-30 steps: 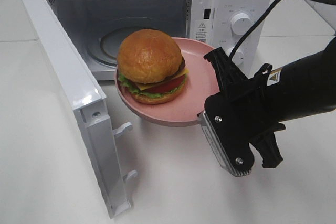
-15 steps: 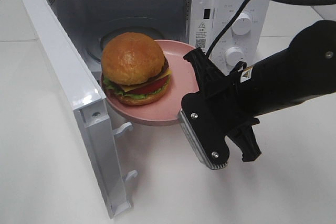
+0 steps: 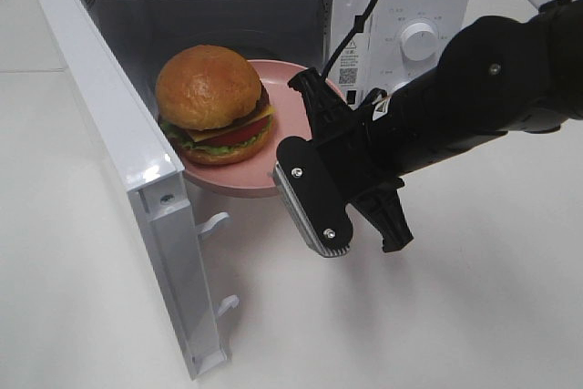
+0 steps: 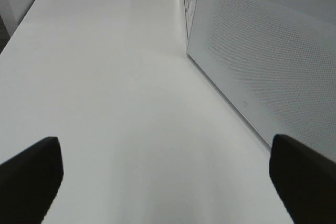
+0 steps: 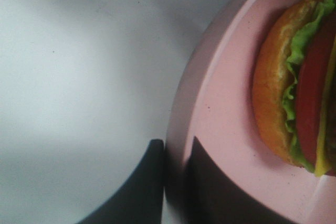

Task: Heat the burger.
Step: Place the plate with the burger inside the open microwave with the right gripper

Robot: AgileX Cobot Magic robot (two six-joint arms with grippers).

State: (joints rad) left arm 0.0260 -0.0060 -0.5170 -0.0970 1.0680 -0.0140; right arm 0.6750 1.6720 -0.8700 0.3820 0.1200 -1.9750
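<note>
White table [image 3: 455, 316] comes first, nearest the high camera. Next is the microwave door [image 3: 118, 161], and it stands wide open, so that part of the job is done.

My left gripper [image 4: 168, 182] does not show from up high. Its own camera shows its two dark fingers [image 4: 31, 177] far apart with nothing between them. It is low over the table, beside a white dotted wall that I think is the outside of the door.

My right gripper [image 3: 308, 97] is pinched tight on the near rim of the pink plate [image 3: 287, 111]. One finger is on top of the rim and one is under it. The plate is up off the table.

On the plate sits the burger [image 3: 211, 102], upright, bun on top. It is right at the mouth of the microwave [image 3: 401, 6], and I think it is only partly inside.

So I think I am about halfway. I have yet to push the plate all the way in, set it down, let go and pull my arm out. Then the door needs shutting and a knob [image 3: 419, 40] needs turning to start the heat.
</note>
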